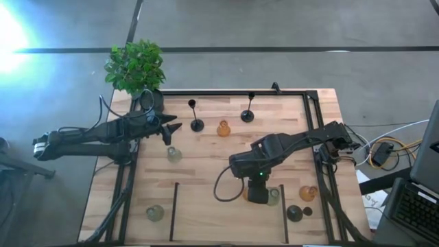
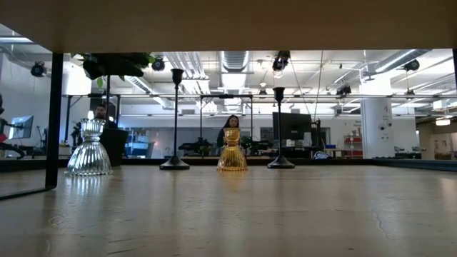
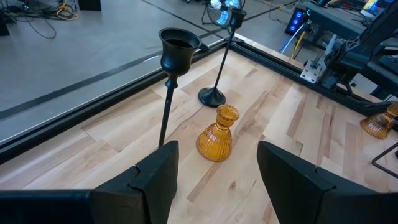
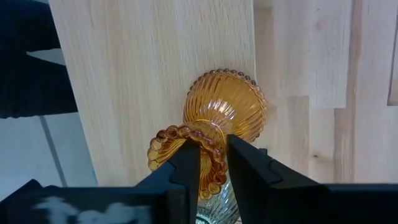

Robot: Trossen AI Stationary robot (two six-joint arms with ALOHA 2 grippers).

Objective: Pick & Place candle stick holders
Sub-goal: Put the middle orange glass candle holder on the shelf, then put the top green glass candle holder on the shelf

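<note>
Amber glass is what the right hand (image 4: 212,163) closes on: a ribbed amber holder (image 4: 217,118) pinched at its beaded rim between both fingers, seemingly lying over on its side or tilted, with a pale clear holder (image 4: 214,208) just beside it; in the high view this grip sits near the front of the counter (image 1: 206,171), right of centre, probably because holders are being gathered there; another amber holder (image 1: 308,193) and a dark round holder (image 1: 294,213) lie near the right front corner, and a pale holder (image 1: 155,213) sits at the left front.

Farther back, a second amber holder (image 1: 223,128) stands upright between two black thin-stemmed holders (image 1: 196,116), and a clear ribbed holder (image 1: 174,154) stands left of centre; these look unsorted.

Left hand (image 3: 217,171) hangs open over the far left of the counter, fingers spread and empty, facing the near stemmed holder (image 3: 173,81), likely its next pick; a potted plant (image 1: 135,66) sits at the far left corner.
</note>
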